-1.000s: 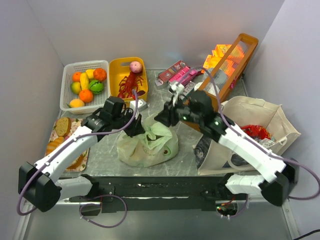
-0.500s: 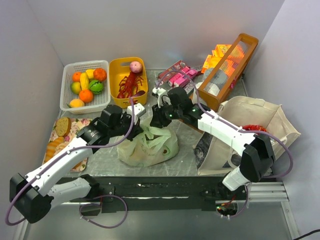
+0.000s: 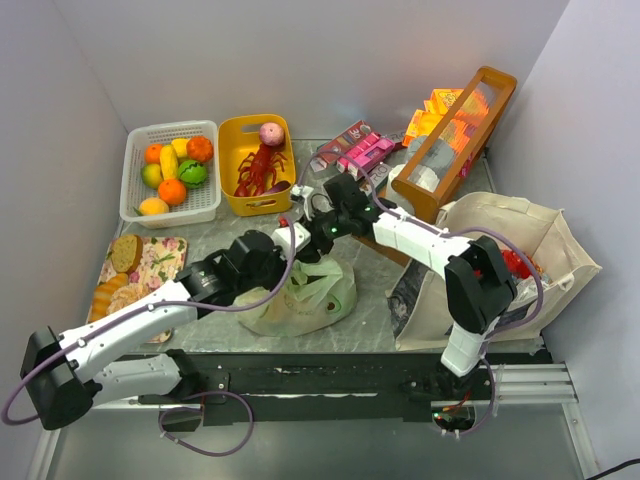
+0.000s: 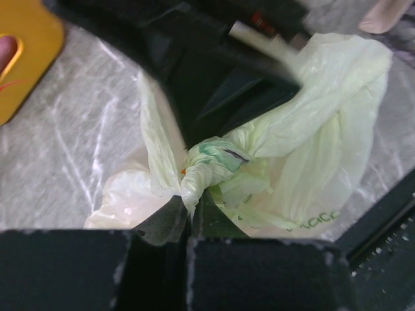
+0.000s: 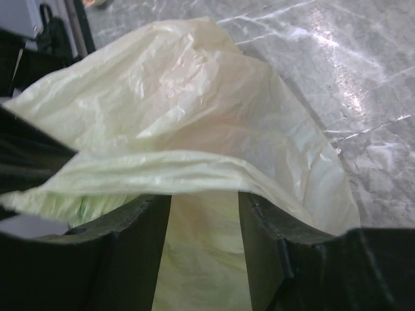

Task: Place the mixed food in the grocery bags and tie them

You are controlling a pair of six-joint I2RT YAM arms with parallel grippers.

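Observation:
The pale green plastic grocery bag lies bulging at the table's middle, its handles twisted into a knot. My left gripper is shut on the twisted handle just below that knot; in the top view it sits at the bag's left top. My right gripper is open over the bag's far side, and a flat band of the bag's film lies across its fingertips. The beige canvas tote stands open at the right with red packets inside. Whatever is in the green bag is hidden.
A white basket of toy fruit stands at the back left, and a yellow basket beside it holds a red lobster. Bread lies on a floral tray at the left. Pink boxes and a tall wooden crate stand behind.
My left gripper barely moved, still holding the handle. My right arm folded up at the elbow, and its gripper came down over the bag's top.

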